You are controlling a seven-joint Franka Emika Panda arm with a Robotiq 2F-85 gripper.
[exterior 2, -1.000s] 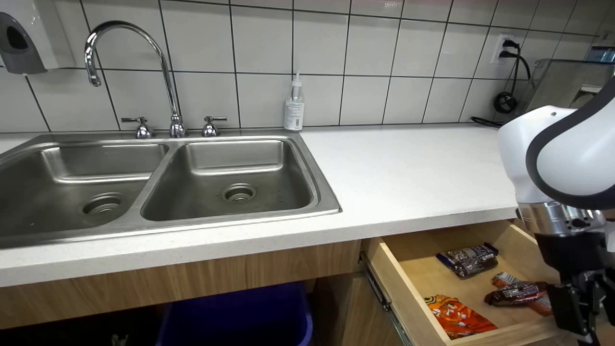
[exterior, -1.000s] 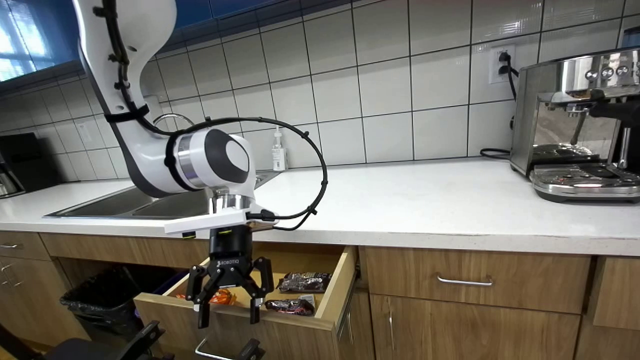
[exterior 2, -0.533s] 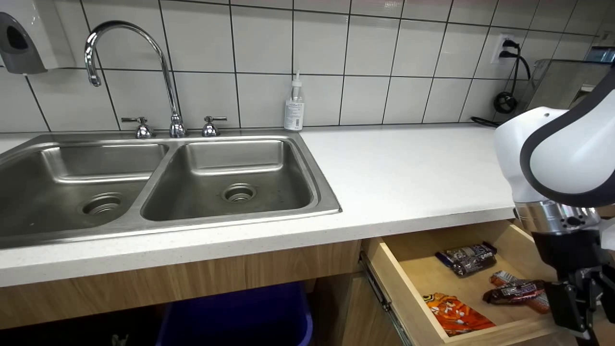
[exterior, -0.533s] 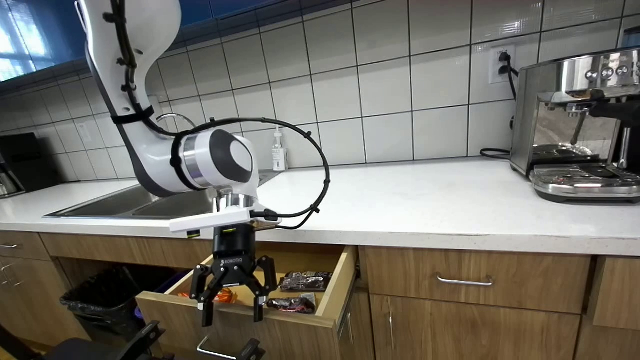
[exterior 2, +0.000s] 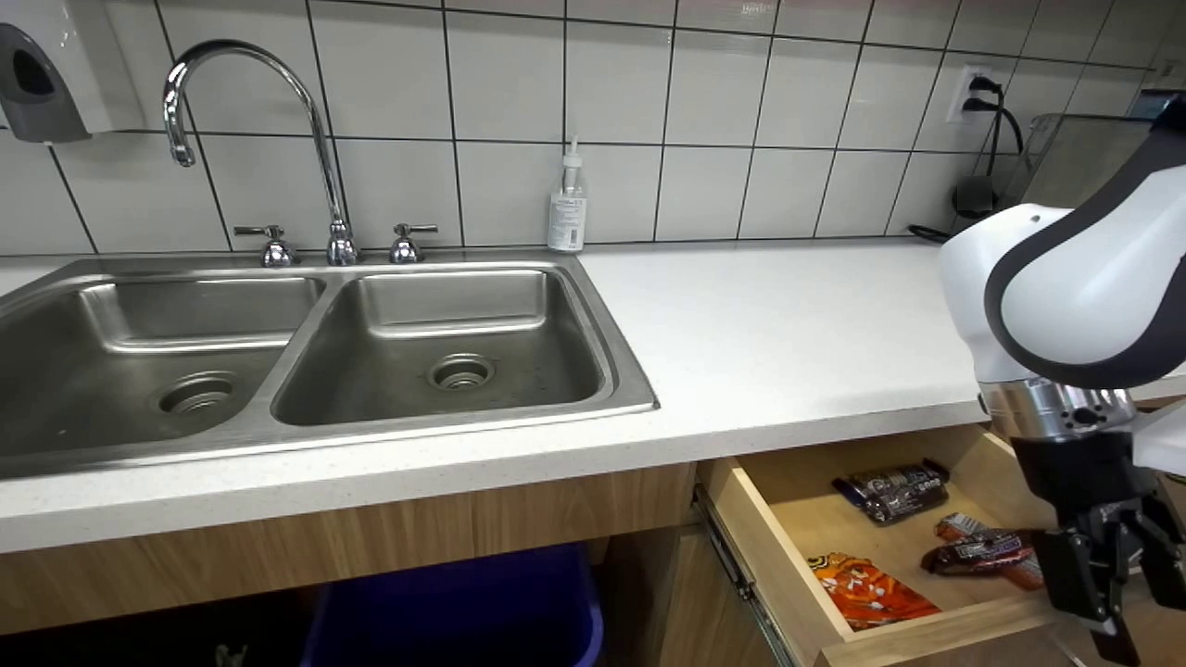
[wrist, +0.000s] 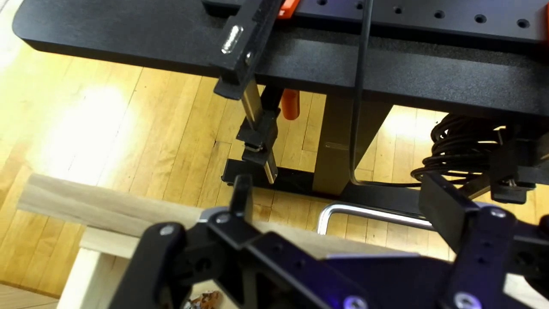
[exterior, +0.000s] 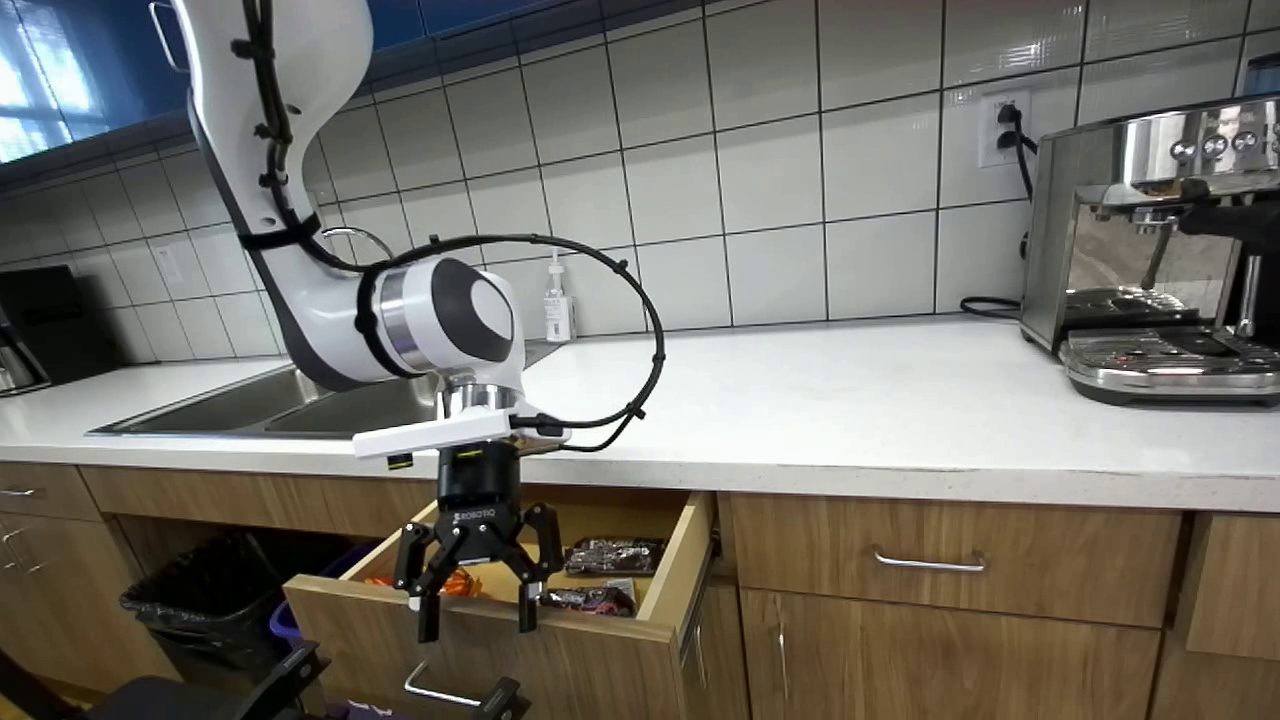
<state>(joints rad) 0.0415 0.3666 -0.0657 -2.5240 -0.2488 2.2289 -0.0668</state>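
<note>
My gripper [exterior: 478,615] hangs fingers-down, its jaws wide apart with nothing between them. It stands at the outer side of the pulled-out drawer's wooden front [exterior: 590,655], a little above the metal handle [exterior: 440,693]. Whether the fingers touch the front, I cannot tell. In the wrist view the handle [wrist: 377,215] shows beyond the drawer's top edge [wrist: 107,204], between the spread fingers. Inside the drawer lie an orange bag [exterior 2: 871,593], a dark wrapped snack [exterior 2: 894,491] and a dark red bar [exterior 2: 982,553] across an orange wrapper [exterior 2: 959,526]. The gripper partly hides that side of the drawer.
A black-lined bin [exterior: 210,590] and a blue bin [exterior 2: 463,611] stand beside the drawer. Above are the white counter [exterior: 800,400], sink [exterior 2: 630,371] and espresso machine [exterior: 1160,250]. A black stand [wrist: 150,47] with a clamp [wrist: 248,47] is opposite the drawer front.
The drawer has slid slightly inward, its front, handle and snacks shifting with it. My gripper has moved the same way, rightward and slightly up in an exterior view, staying open.
</note>
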